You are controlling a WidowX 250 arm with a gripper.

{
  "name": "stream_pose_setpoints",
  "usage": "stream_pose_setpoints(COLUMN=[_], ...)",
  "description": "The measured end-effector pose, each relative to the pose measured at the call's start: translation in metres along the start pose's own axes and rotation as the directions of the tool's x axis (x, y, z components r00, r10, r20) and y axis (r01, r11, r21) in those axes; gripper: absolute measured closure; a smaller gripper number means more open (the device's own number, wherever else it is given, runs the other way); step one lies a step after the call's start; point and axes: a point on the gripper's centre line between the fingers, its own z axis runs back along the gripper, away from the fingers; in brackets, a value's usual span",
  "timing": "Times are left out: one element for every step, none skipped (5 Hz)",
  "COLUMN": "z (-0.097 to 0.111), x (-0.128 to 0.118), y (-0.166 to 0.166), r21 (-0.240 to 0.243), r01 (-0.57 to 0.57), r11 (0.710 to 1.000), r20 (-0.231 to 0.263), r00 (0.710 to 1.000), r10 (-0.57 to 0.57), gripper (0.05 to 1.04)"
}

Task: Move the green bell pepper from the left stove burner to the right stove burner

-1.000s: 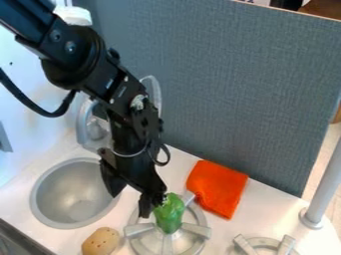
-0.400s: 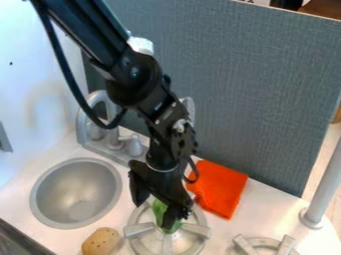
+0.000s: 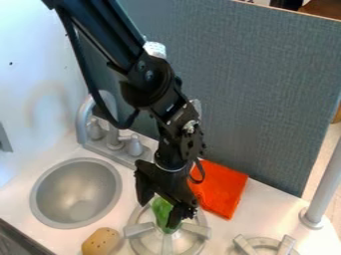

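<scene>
The black gripper hangs over the left stove burner, its two fingers spread apart. A green bell pepper stands on that burner, partly hidden by the nearer right finger; one finger is to its left and the other overlaps its right side. Whether either finger touches it I cannot tell. Just behind and to the right of the gripper lies a folded orange cloth. A tan, potato-like object with dark spots rests left of the burner.
To the left is a round metal sink, with a grey faucet behind it. Part of a second burner shows at the lower right, near an upright grey post. A grey-blue panel rises behind the counter.
The arm has swung right and the gripper has gone from the pepper's left side to over it, its fingers now on both sides. The pepper, cloth and tan object stayed put.
</scene>
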Motion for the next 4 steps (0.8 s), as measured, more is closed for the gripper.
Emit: stream_pose_setpoints(z=[-0.003,-0.011,-0.015,-0.018], x=[0.005,0.011,0.017,0.020], y=[0.005,0.013,0.013,0.012], r21=[0.008,0.001,-0.001,-0.001], r01=[-0.014,-0.027,-0.020,-0.019], r11=[1.000,1.000,1.000,1.000], r20=[-0.015,-0.062,-0.083,-0.097], r00=[1.000,0.998,0.996,0.995], r10=[0.014,0.027,0.020,0.019], gripper=[0.083,0.083,0.083,0.121])
